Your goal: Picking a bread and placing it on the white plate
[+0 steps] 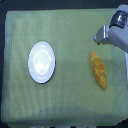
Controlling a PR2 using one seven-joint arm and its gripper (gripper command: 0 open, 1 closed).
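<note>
The bread (98, 69) is an elongated golden-orange loaf lying on the green cloth at the exterior view's right, its length running top to bottom. The white plate (41, 62) looks oval and glossy, sits at the exterior view's left, and has nothing on it. My gripper (98, 36) reaches in from the upper right corner, its tip pointing left, farther up the image than the bread's upper end and apart from it. It holds nothing. The image is too blurred to tell how its fingers stand.
A green woven cloth (70, 100) covers the table, with dark edges showing at the left and bottom. The grey arm (119, 30) fills the upper right corner.
</note>
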